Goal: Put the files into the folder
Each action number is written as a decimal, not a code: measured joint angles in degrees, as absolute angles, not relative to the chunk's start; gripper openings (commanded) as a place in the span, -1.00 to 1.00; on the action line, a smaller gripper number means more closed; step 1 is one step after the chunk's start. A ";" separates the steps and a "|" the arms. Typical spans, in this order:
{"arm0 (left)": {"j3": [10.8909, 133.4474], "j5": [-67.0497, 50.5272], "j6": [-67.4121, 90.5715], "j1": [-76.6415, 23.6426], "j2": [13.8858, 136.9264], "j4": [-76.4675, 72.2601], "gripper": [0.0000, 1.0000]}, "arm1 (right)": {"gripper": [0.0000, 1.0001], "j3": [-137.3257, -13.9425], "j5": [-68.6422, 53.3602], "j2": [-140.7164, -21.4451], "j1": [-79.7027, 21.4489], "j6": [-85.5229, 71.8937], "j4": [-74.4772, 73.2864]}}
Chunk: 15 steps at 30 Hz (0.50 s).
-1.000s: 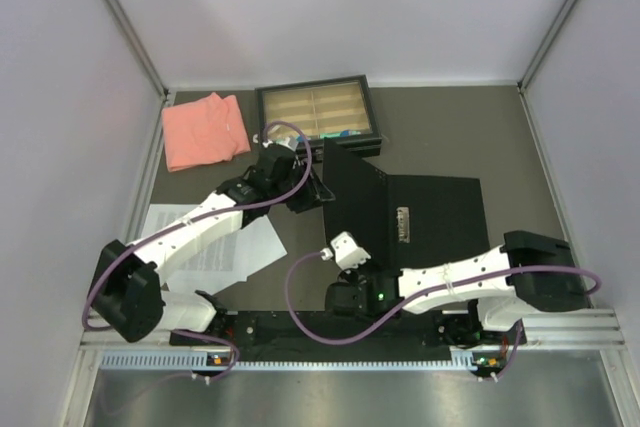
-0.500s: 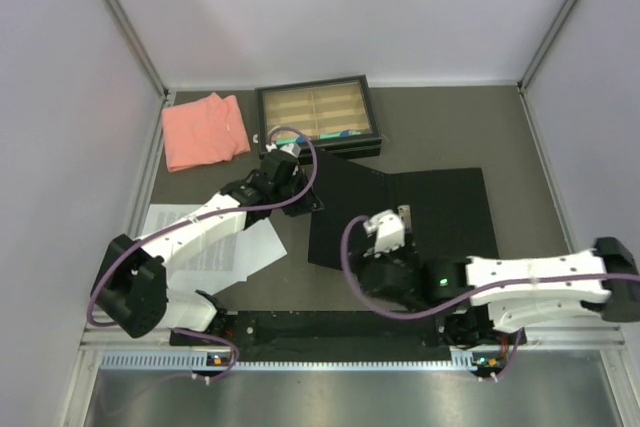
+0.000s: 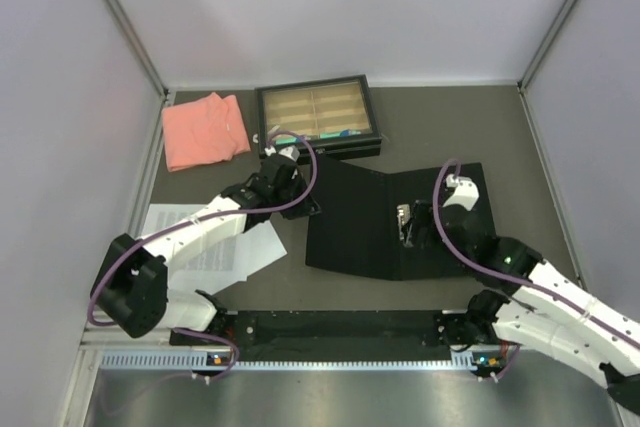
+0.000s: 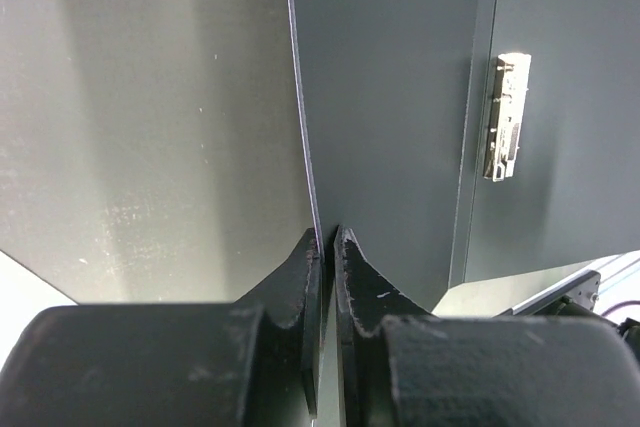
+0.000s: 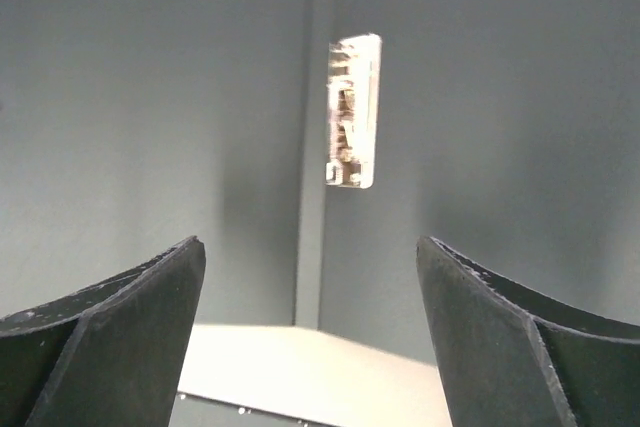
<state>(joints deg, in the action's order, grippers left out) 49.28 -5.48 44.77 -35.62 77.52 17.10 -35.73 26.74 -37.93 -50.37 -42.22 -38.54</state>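
The folder (image 3: 352, 229) lies open on the table with its matte black inside up, a small metal clip (image 3: 403, 222) by the spine. My left gripper (image 3: 306, 203) is shut on the edge of the folder's left cover (image 4: 306, 147), which runs thin between the jaws of that gripper (image 4: 327, 234). My right gripper (image 3: 416, 225) hovers open above the spine, holding nothing. In the right wrist view the clip (image 5: 352, 112) sits just beyond the wide-apart gripper (image 5: 310, 247). The files (image 3: 245, 252), white printed sheets, lie left of the folder, partly under my left arm.
A folded salmon-pink cloth (image 3: 205, 130) lies at the back left. A black-framed tray (image 3: 317, 112) with tan compartments stands behind the folder. White walls enclose the table on three sides. The arms' base rail (image 3: 340, 332) runs along the near edge.
The left cover has come down a little but is still tilted up, and the left gripper has shut on its edge. The right arm swung rightward and forward over the spine and opened.
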 measured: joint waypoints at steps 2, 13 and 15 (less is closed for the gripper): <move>49.30 -5.02 44.47 -35.62 77.52 17.26 -1.00 | 0.61 -34.63 20.32 -39.99 -42.28 -40.14 -35.94; 51.92 -1.39 41.95 -33.32 77.25 24.51 -1.00 | 0.47 -30.76 -1.69 -55.61 -22.72 -33.47 -22.98; 51.92 -0.62 41.56 -32.93 76.75 25.58 -0.48 | 0.46 -30.74 -2.90 -57.93 -22.13 -32.86 -20.86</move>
<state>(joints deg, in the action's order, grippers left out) 51.92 -0.62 41.56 -32.93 76.75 25.58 -30.74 -2.90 -57.93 -22.13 -32.86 -20.86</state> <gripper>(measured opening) 0.094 0.736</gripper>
